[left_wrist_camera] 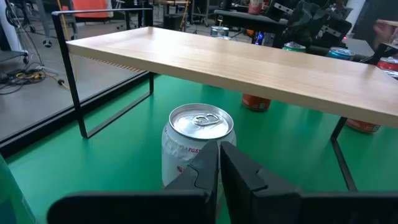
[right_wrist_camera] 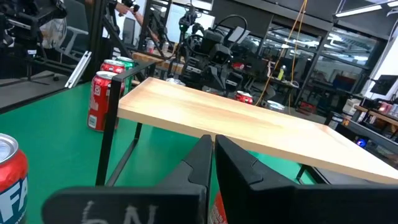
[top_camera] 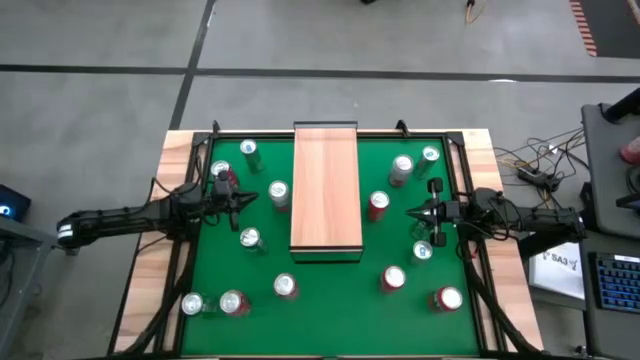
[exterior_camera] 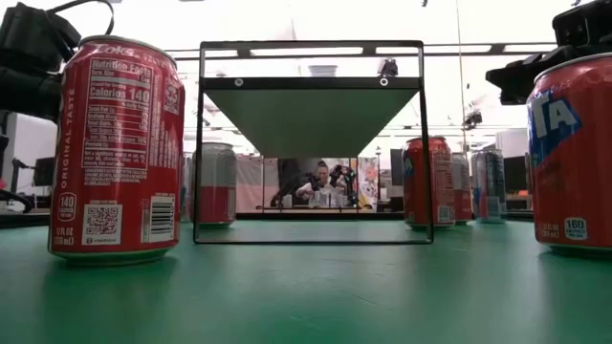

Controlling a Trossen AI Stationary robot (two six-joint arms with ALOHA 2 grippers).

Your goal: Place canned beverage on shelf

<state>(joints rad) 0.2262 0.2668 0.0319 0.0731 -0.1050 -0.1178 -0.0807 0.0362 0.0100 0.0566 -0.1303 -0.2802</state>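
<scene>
The table (top_camera: pixel 330 300) has a green surface with a pale wooden rim around it. In the middle stands the shelf (top_camera: pixel 325 185), a long board of pale reddish wood on a low dark frame; its top is bare. Many beverage cans stand upright on the green surface on both sides of the shelf. A silver-topped can (top_camera: pixel 279 192) is just beside its left edge, and a red can (top_camera: pixel 377 205) is near its right edge.
</scene>
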